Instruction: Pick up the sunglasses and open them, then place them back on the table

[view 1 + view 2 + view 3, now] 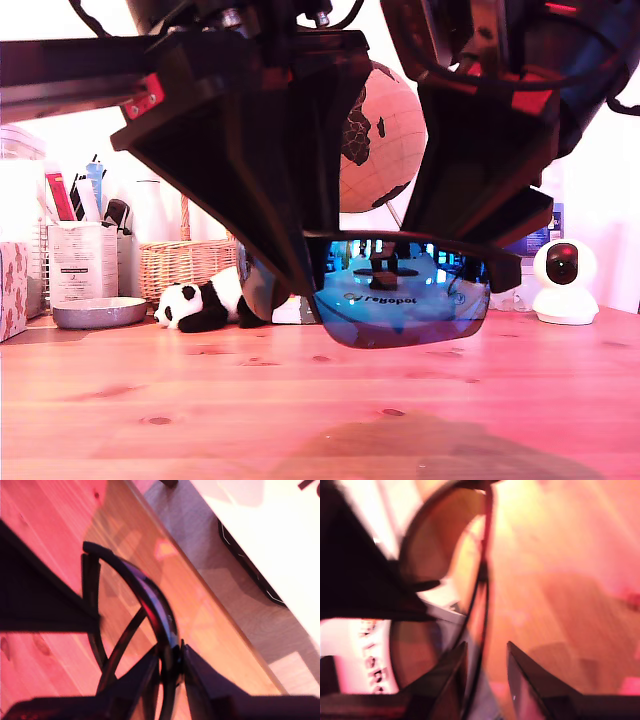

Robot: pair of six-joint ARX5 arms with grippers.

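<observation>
Sunglasses (405,300) hang above the wooden surface (150,400), near the middle of the exterior view, blue lens facing the camera. My first gripper (171,666) is clenched on the frame at one end. My second gripper (485,652) straddles a thin arm, though blur hides whether it pinches.

One sunglasses (405,300), two hands
</observation>
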